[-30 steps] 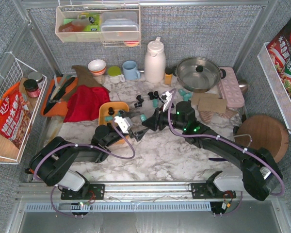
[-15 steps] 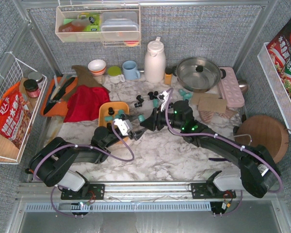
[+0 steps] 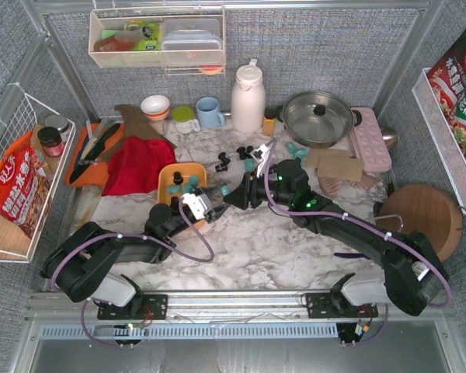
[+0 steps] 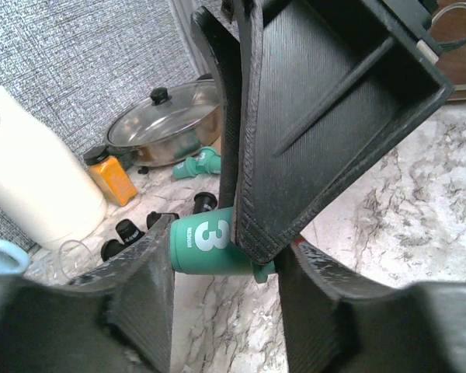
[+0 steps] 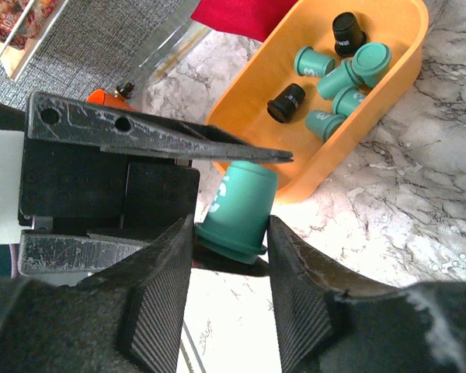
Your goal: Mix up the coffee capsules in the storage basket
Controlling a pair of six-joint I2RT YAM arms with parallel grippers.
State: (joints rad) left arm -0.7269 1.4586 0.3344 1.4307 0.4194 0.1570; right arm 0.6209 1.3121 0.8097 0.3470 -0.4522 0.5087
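My right gripper (image 3: 231,192) (image 5: 231,229) is shut on a teal-green coffee capsule (image 3: 225,189) (image 5: 237,206) marked "3" (image 4: 206,245), held just right of the orange storage basket (image 3: 168,179) (image 5: 326,167). My left gripper (image 3: 216,203) (image 4: 227,260) is shut on it too, with its fingers at the capsule's top and flange ends. The basket holds several capsules, teal (image 5: 349,74) and black (image 5: 287,101). Loose black capsules (image 3: 221,162) and teal ones (image 3: 295,149) lie on the marble behind.
A white thermos (image 3: 247,97), a lidded pan (image 3: 318,116), a blue mug (image 3: 210,113) and a pink tray (image 3: 370,138) stand at the back. A red cloth (image 3: 140,163) and a darker orange utensil tray (image 3: 93,151) lie left. A round wooden board (image 3: 423,217) is right.
Both grippers have hardly moved, and the left gripper has closed on the capsule that the right one holds.
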